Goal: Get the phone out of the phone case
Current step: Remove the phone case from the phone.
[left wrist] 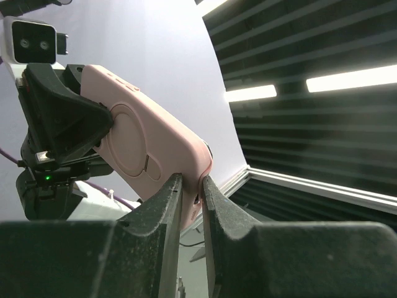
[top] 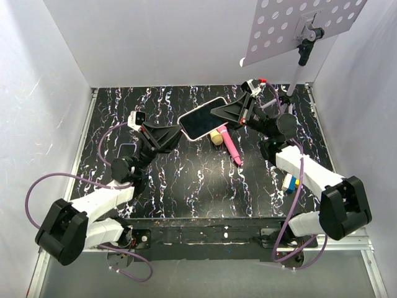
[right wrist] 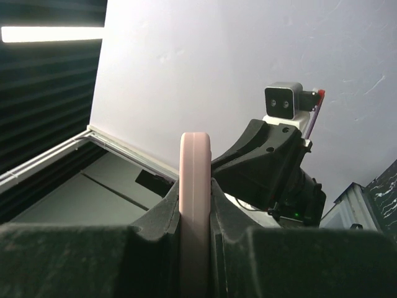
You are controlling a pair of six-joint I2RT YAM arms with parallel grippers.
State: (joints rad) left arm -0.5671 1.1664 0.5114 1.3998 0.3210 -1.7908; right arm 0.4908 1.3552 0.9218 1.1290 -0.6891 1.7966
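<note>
The phone (top: 202, 117) sits in the salmon-pink phone case, dark screen up, held in the air above the table's far middle between both grippers. My left gripper (top: 180, 131) is shut on the case's near-left corner. In the left wrist view its fingers (left wrist: 167, 205) pinch the corner of the case's pink back (left wrist: 146, 146). My right gripper (top: 229, 112) is shut on the far-right end. In the right wrist view the case (right wrist: 196, 167) stands edge-on, clamped between the pads. The phone's back is hidden.
A second bare dark phone (top: 127, 151) lies on the black marbled table (top: 186, 186) at the left. A pink marker (top: 231, 146) and a tan rounded thing lie under the held phone. Coloured blocks (top: 289, 183) sit at the right. A perforated plate (top: 298, 25) stands at the back right.
</note>
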